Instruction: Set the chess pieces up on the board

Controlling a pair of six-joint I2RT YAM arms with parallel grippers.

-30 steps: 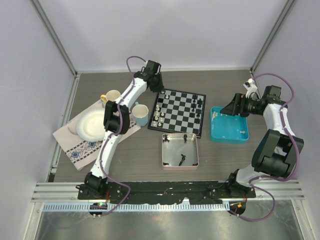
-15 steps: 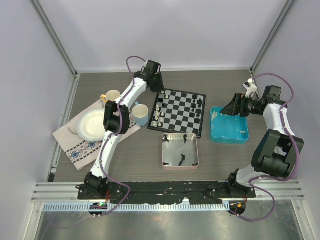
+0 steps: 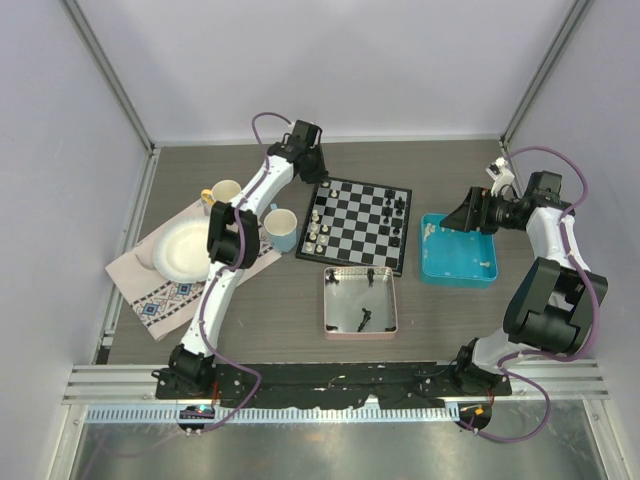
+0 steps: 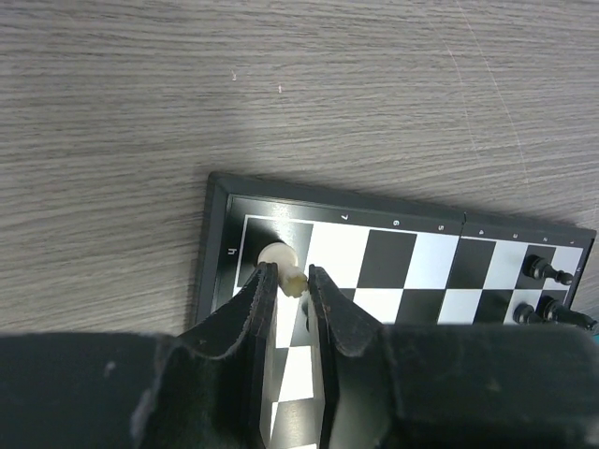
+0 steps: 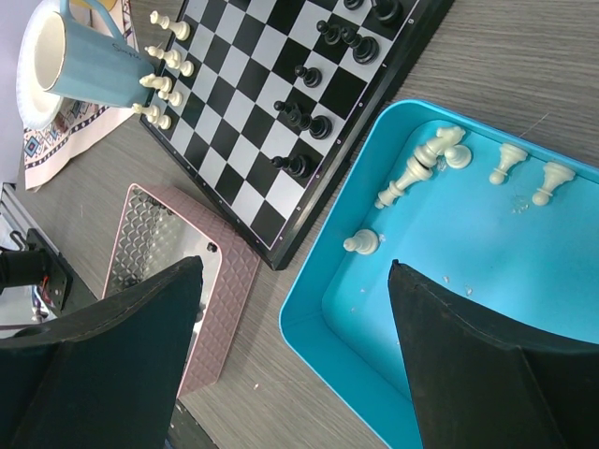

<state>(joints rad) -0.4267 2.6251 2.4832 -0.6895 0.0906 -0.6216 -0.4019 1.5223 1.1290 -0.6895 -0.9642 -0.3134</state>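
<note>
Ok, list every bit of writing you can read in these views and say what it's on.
"7" and "6": white numerals, seen upside down from the left wrist, on the black border of the board.
The next numeral along, and a single character on the side border by the corner: too small to read.
Small dark script on the blue mug: too blurred to read.
</note>
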